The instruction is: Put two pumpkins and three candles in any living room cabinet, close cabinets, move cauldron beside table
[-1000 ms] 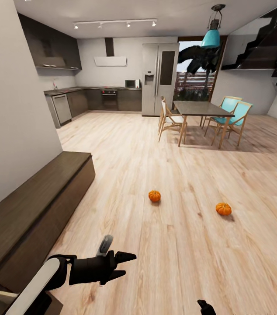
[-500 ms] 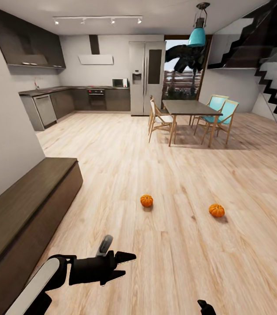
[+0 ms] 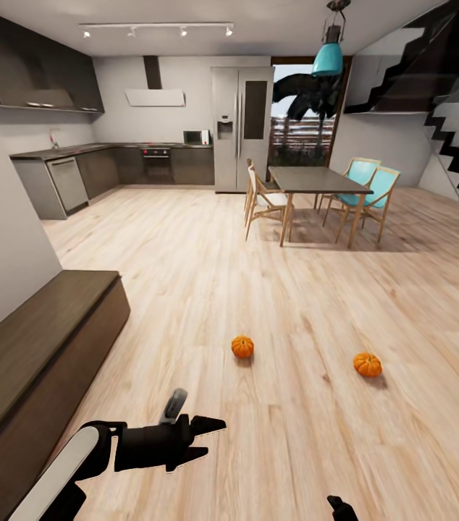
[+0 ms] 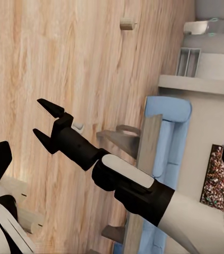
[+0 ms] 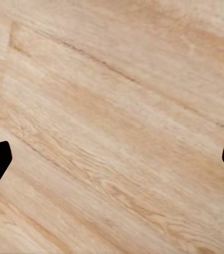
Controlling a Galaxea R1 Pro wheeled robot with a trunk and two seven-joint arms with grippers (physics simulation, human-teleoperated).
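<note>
Floor [image 3: 273,275]: light wood planks running through to the kitchen, bearing everything below.

Cabinet [image 3: 34,347]: long, low, dark brown, lying along the wall on the robot's left side in the head view. Its near fronts are reading as shut, though the closest end is running out of frame.

Table [image 3: 316,179]: dining table with chairs, standing far ahead, well apart from the pumpkins.

Left gripper [image 3: 213,438]: hovering high over bare floor, fingers parted, carrying nothing.

Right gripper [image 5: 112,159]: its two dark fingertips are sitting at opposite edges of the right wrist view, spread wide over planks, empty; it is also showing in the left wrist view [image 4: 47,120] with fingers apart.

Pumpkins: two, both resting on open floor ahead of the robot. The nearer [image 3: 242,346] is sitting ahead of the left gripper; the other [image 3: 367,364] is lying to its right, well apart from it. Judged rigid, light and ribbed, likely to roll if nudged sideways. Best hold is probably across the widest girth from above, fingers seating in the rib grooves, avoiding the short stem.

Candle [image 4: 126,24]: a small tan stub, standing on floor far off in the left wrist view. Likely firm and smooth; gripping across its sides should suit.
</note>
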